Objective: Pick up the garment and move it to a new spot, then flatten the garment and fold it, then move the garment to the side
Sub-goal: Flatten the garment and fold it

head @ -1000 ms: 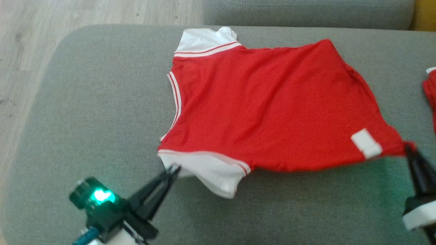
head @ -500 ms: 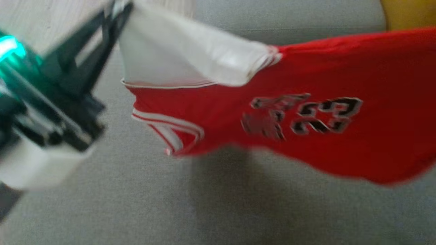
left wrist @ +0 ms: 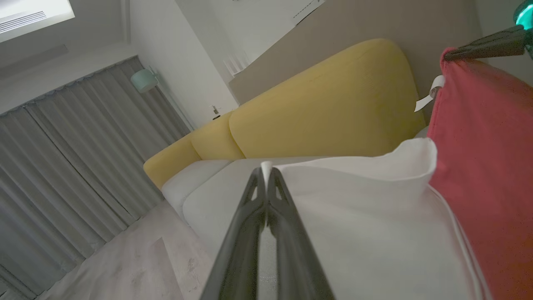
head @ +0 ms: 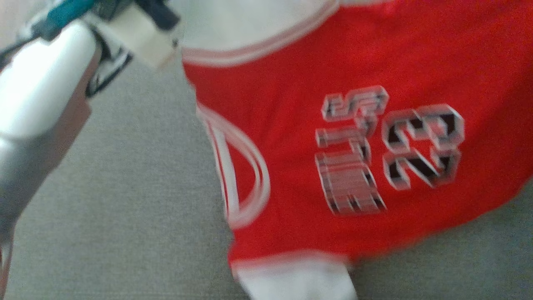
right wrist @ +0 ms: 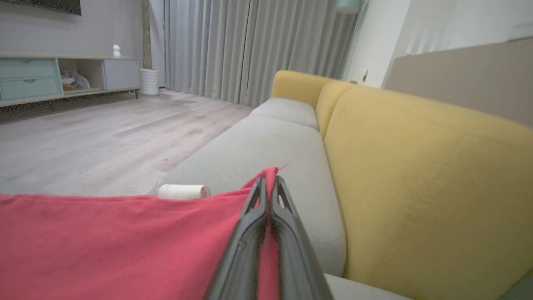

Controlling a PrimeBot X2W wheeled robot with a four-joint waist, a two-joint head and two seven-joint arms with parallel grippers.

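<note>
The garment (head: 333, 58) is a red jersey with white sleeves and a black-and-white printed number. It hangs in the air above the grey sofa seat (head: 125, 208), its printed side facing the head camera, which is blurred. My left gripper (left wrist: 265, 168) is shut on the edge of a white sleeve (left wrist: 354, 216); its pale forearm (head: 37, 104) rises at the head view's upper left. My right gripper (right wrist: 270, 179) is shut on a corner of the red hem (right wrist: 104, 241). The left wrist view also catches that right gripper (left wrist: 449, 54) pinching the red cloth (left wrist: 479, 146) at the top right.
A yellow backrest (right wrist: 416, 187) runs along the far side of the grey seat (right wrist: 258, 146). Pale wooden floor (right wrist: 83, 137), grey curtains (right wrist: 250, 46) and a low sideboard (right wrist: 41, 79) lie beyond the sofa's end. A white label (right wrist: 183, 191) sticks out of the hem.
Both grippers have lifted the garment off the seat, where it lay flat a second ago. Its printed side now shows. The head view has shifted as well.
</note>
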